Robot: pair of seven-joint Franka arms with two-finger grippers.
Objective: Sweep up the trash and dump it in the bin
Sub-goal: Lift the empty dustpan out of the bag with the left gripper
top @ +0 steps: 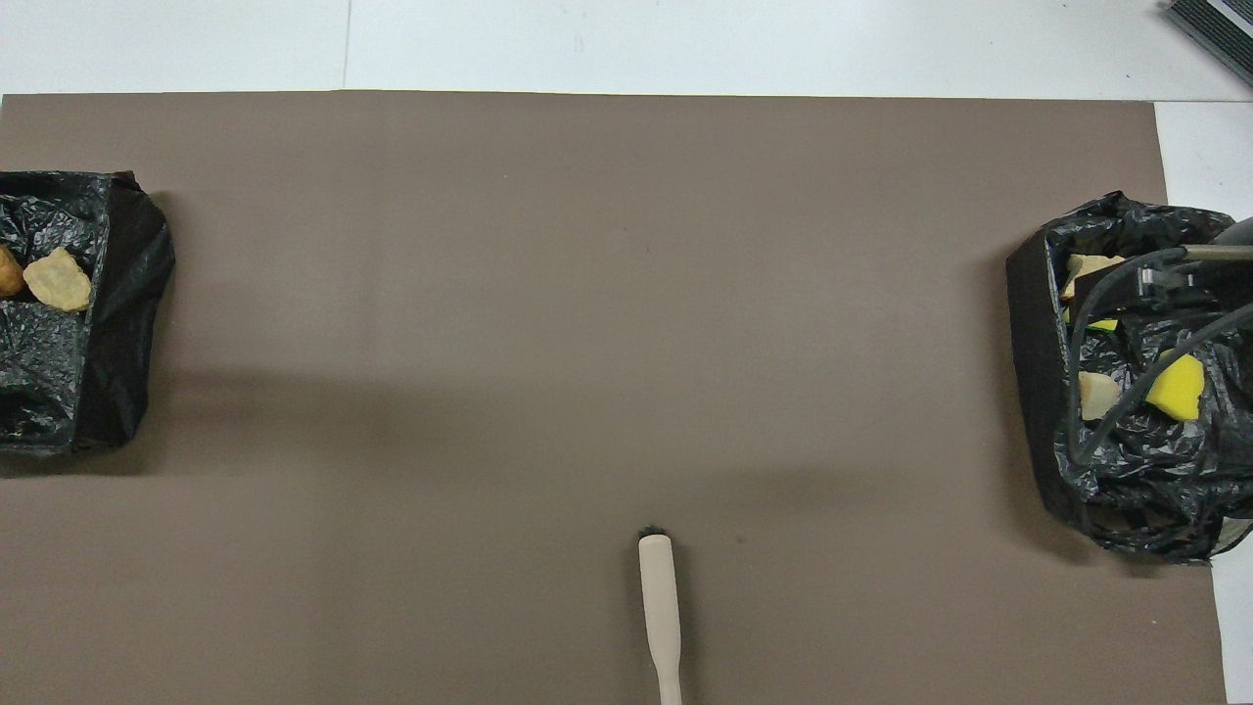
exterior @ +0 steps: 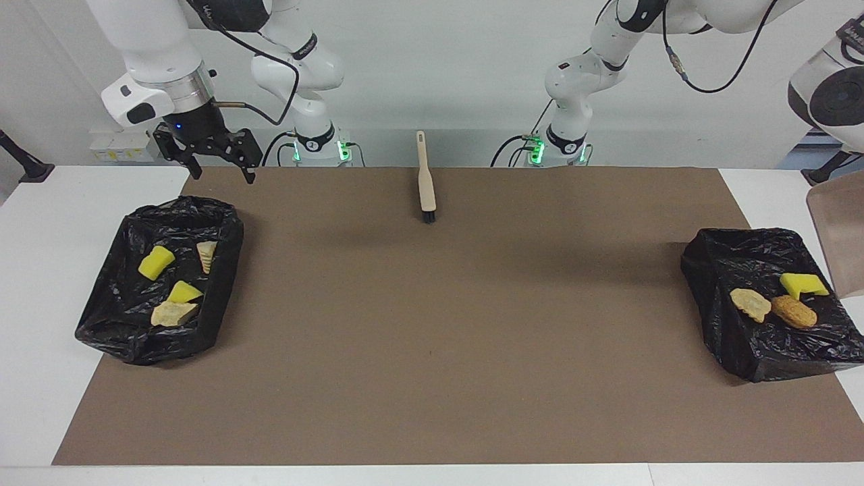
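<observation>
The trash lies in two bins lined with black bags. The bin (exterior: 223, 233) at the right arm's end holds two yellow sponge chunks (exterior: 156, 262) and two cream lumps (exterior: 174, 313). The bin (exterior: 702, 270) at the left arm's end holds a yellow chunk (exterior: 802, 284), a cream lump (exterior: 750, 304) and the orange-brown nugget (exterior: 794, 311). My right gripper (exterior: 223, 174) hangs open and empty high over the inside of the first bin. My left gripper is out of view. A beige brush (exterior: 426, 179) lies on the mat near the robots, bristles pointing away from them.
The beige dustpan (exterior: 840, 229) shows partly at the picture's edge, beside the bin at the left arm's end; what holds it is hidden. A brown mat (exterior: 432, 324) covers the table. In the overhead view the right arm's cables (top: 1126, 323) cross over the bin (top: 1028, 323).
</observation>
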